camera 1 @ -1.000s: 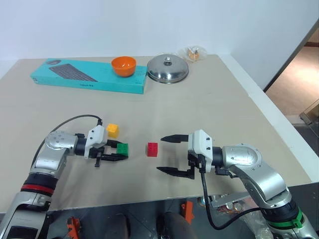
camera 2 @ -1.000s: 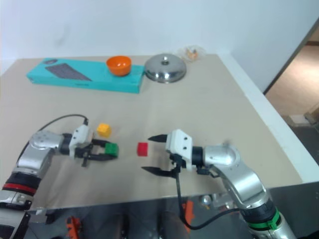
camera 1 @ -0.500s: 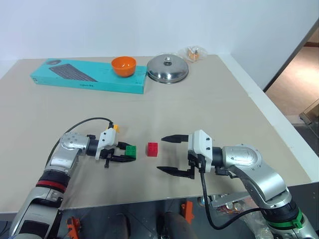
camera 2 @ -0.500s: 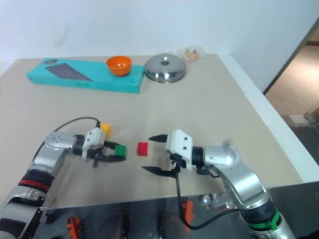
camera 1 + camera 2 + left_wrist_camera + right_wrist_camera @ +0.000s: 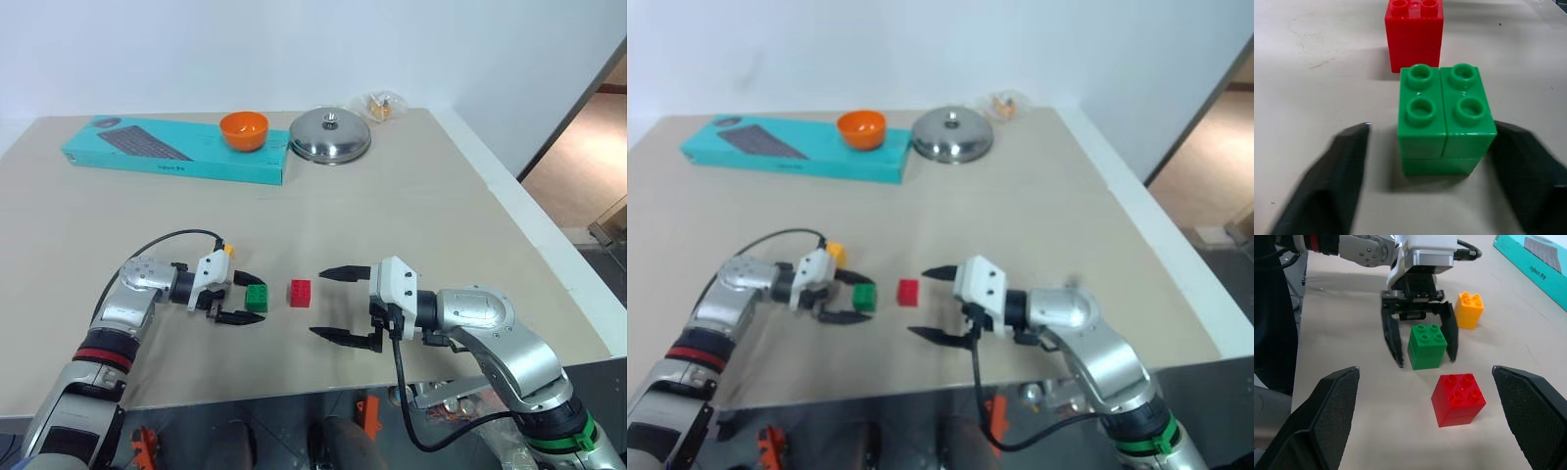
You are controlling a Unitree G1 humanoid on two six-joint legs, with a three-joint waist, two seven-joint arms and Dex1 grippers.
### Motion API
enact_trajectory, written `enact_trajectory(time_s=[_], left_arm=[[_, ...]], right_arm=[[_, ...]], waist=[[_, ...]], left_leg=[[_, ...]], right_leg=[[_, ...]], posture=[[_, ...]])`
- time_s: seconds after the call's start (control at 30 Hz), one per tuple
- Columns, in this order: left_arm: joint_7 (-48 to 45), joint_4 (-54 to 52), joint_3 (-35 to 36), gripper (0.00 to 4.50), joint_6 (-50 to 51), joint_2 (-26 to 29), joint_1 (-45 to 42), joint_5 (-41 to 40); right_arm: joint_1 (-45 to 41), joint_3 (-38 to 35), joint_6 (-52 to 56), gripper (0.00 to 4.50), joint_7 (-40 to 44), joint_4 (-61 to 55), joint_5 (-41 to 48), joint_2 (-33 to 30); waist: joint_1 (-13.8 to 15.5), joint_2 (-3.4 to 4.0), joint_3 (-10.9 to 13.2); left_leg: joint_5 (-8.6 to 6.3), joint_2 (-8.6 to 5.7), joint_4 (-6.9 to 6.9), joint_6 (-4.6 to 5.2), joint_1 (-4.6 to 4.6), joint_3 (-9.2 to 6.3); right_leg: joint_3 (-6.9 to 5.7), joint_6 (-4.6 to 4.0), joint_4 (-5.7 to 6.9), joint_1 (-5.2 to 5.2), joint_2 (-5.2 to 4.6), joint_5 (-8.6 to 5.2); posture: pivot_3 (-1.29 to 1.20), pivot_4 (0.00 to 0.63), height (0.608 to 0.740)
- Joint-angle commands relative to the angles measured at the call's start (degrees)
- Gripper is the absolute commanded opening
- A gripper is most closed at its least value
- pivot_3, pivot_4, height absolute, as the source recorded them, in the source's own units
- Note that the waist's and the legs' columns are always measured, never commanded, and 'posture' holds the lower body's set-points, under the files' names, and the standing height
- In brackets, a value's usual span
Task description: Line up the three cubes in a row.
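The green cube (image 5: 257, 298) rests on the table just left of the red cube (image 5: 300, 293), a small gap between them. My left gripper (image 5: 259, 300) is open, one finger on each side of the green cube (image 5: 1444, 117) and apart from it. The yellow cube (image 5: 1469, 309) sits behind the left gripper, a little farther back on the table and partly hidden in the head views. On the red cube's right, my right gripper (image 5: 317, 304) stands open and holds nothing, its fingers pointing toward that cube.
A teal keyboard box (image 5: 176, 152) lies at the back with an orange bowl (image 5: 243, 129) on it. A steel lid (image 5: 330, 135) and a small packet (image 5: 380, 104) are at the back right. The table's front edge (image 5: 294, 392) runs close below both grippers.
My left gripper carried the green cube right, up beside the red cube, then opened and let it go. The right arm has not moved.
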Motion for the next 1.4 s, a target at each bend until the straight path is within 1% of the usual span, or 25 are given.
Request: enact_trajectory(time_s=[0.03, 0.17, 0.3, 0.4, 0.47, 0.53, 0.63, 0.7, 0.83, 0.97, 1.4], left_arm=[[-0.31, -5.26, 2.55, 4.45, 2.00, 2.99, -0.11, -2.14], [1.80, -14.10, 6.64, 4.45, 10.83, 6.94, 3.09, -6.84], [6.87, -24.38, 12.12, 4.45, 22.31, 10.02, 8.25, -12.72], [11.55, -30.33, 16.15, 4.45, 26.69, 10.88, 12.33, -15.35], [19.86, -32.14, 20.12, 4.45, 29.40, 8.33, 12.92, -16.56], [26.89, -33.06, 22.26, 4.45, 29.42, 5.69, 13.48, -15.68], [32.25, -34.27, 23.34, 4.45, 28.62, 3.41, 14.75, -14.68], [37.85, -35.52, 24.27, 4.45, 28.26, 0.52, 16.05, -14.25], [45.39, -37.74, 23.37, 4.45, 26.66, -3.66, 19.23, -11.22], [48.73, -38.94, 21.74, 4.45, 25.67, -6.18, 21.52, -9.44], [55.46, -37.14, 18.49, 4.45, 27.31, -10.70, 21.12, -8.07]], right_arm=[[-0.09, -0.68, -1.05, 4.50, -0.02, -0.87, 0.00, -0.08], [0.43, -0.90, -1.15, 4.50, -0.19, -1.19, -0.02, -0.05], [0.79, -1.07, -1.34, 4.50, -0.21, -1.32, 0.12, -0.02], [0.91, -1.19, -1.75, 4.50, 0.11, -0.94, 0.21, -0.09], [0.38, -1.29, -2.18, 4.50, 0.58, -0.12, 0.45, 0.08], [-0.44, -1.48, -2.40, 4.50, 0.91, 0.80, 0.90, 0.48], [-1.16, -1.56, -2.60, 4.50, 0.95, 1.58, 1.25, 1.08], [-2.27, -2.43, -2.00, 4.50, 0.37, 2.45, 2.59, 2.32], [-3.68, -4.29, -0.34, 4.50, -1.14, 3.32, 5.62, 4.70], [-3.95, -5.49, 1.49, 4.50, -2.94, 3.62, 7.96, 6.89], [-3.51, -4.32, -0.30, 4.50, -2.94, 4.11, 5.40, 6.48]], waist=[[0.00, 0.00, 0.00], [-0.06, 0.00, 0.00], [-0.05, 0.01, 0.00], [-0.07, 0.01, 0.01], [0.01, 0.01, 0.01], [0.16, 0.01, 0.01], [0.12, 0.01, 0.01], [0.11, 0.01, 0.01], [0.04, 0.00, 0.00], [0.06, -0.01, 0.00], [0.07, -0.01, 0.00]], left_leg=[[0.00, 0.00, 0.00, 0.00, -0.01, -0.01], [0.00, 0.08, -0.01, 0.00, 0.00, -0.01], [0.00, 0.11, -0.02, 0.00, 0.01, -0.01], [0.00, 0.12, -0.02, 0.00, 0.02, 0.00], [0.00, 0.11, -0.02, 0.00, 0.02, -0.02], [0.00, 0.11, 0.02, 0.00, 0.02, -0.08], [0.01, 0.07, 0.03, 0.01, 0.06, -0.03], [0.01, 0.06, 0.03, 0.00, 0.05, 0.00], [0.00, 0.07, 0.01, 0.00, 0.05, 0.00], [0.00, 0.07, 0.01, 0.00, 0.04, 0.00], [0.00, 0.01, 0.02, 0.00, 0.05, 0.02]], right_leg=[[-0.01, 0.00, 0.00, 0.00, 0.01, 0.00], [-0.01, -0.01, 0.00, -0.02, 0.01, 0.00], [-0.01, -0.01, 0.00, -0.03, -0.07, -0.01], [0.01, -0.01, 0.00, -0.03, -0.16, -0.01], [-0.02, -0.01, 0.00, -0.02, -0.20, -0.01], [-0.08, 0.00, 0.01, 0.03, -0.23, 0.00], [0.00, 0.06, 0.00, 0.06, -0.26, 0.04], [0.04, 0.06, 0.00, 0.06, -0.29, 0.03], [0.16, 0.06, -0.01, 0.04, -0.29, 0.04], [0.10, 0.06, -0.01, 0.04, -0.27, 0.04], [0.13, 0.06, 0.00, 0.05, -0.25, 0.05]], posture=[[0.00, 0.150, 0.740], [0.00, 0.150, 0.740], [0.00, 0.150, 0.740], [0.00, 0.150, 0.740], [0.00, 0.150, 0.740], [0.00, 0.150, 0.740], [0.00, 0.150, 0.740], [0.00, 0.150, 0.740], [0.00, 0.150, 0.740], [0.00, 0.150, 0.740], [0.00, 0.150, 0.740]])
